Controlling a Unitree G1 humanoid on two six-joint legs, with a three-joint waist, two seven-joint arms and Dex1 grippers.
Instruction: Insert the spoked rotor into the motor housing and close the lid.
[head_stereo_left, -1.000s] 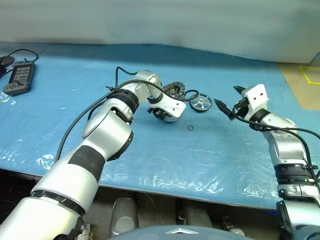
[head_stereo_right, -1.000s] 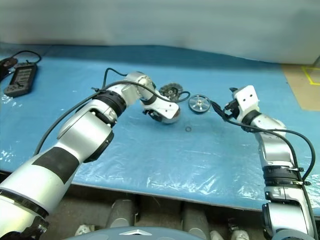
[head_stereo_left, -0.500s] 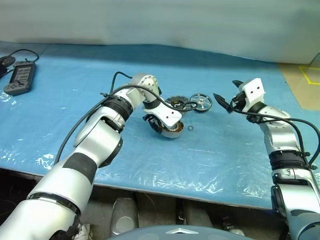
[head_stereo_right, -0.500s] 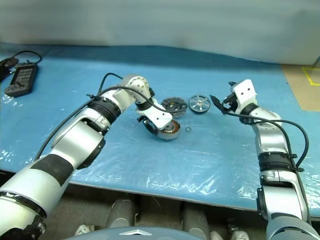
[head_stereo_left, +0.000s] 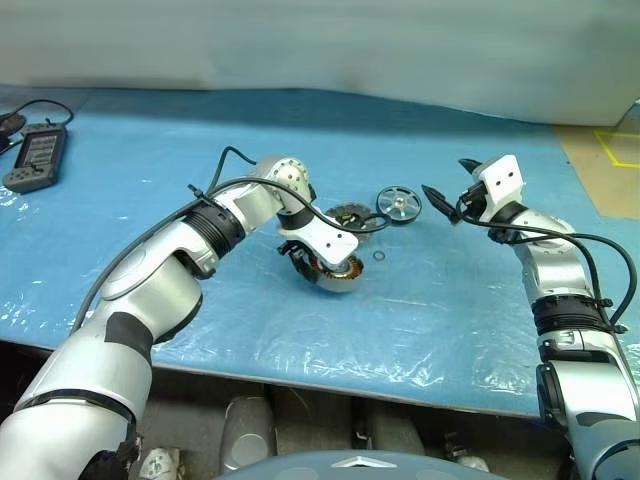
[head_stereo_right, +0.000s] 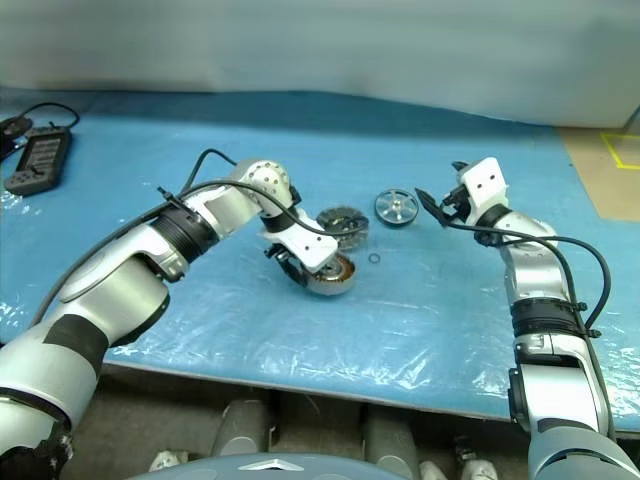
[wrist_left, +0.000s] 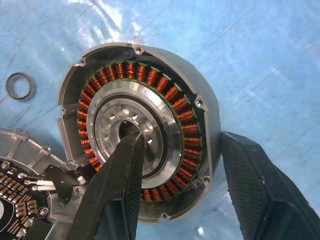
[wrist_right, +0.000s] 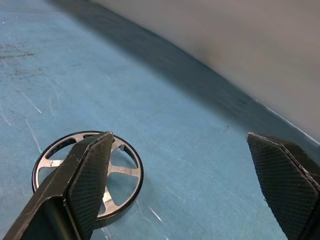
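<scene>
My left gripper (head_stereo_left: 318, 262) is shut on the motor housing (wrist_left: 150, 82), a metal ring with copper windings. One finger sits in its centre hub and the other outside the rim. The housing (head_stereo_left: 340, 273) is tilted low over the blue sheet, near the middle. Just behind it lies the lid (head_stereo_left: 350, 214), a dark toothed disc with a circuit board (wrist_left: 20, 210). The spoked rotor (head_stereo_left: 398, 201) lies flat to the right of the lid. My right gripper (wrist_right: 177, 142) is open and level, right next to the rotor (wrist_right: 120, 170), holding nothing.
A small metal ring (head_stereo_left: 381, 257) lies on the sheet between the housing and the rotor. A black handset (head_stereo_left: 38, 155) with a cable sits at the far left. The table's front edge (head_stereo_left: 330, 375) runs below the arms. A tan surface with yellow tape (head_stereo_left: 610, 160) borders the right.
My left gripper has drawn the housing, with the lid following, toward the table's front edge, and tipped it further downward. The right gripper has stayed beside the rotor, still open.
</scene>
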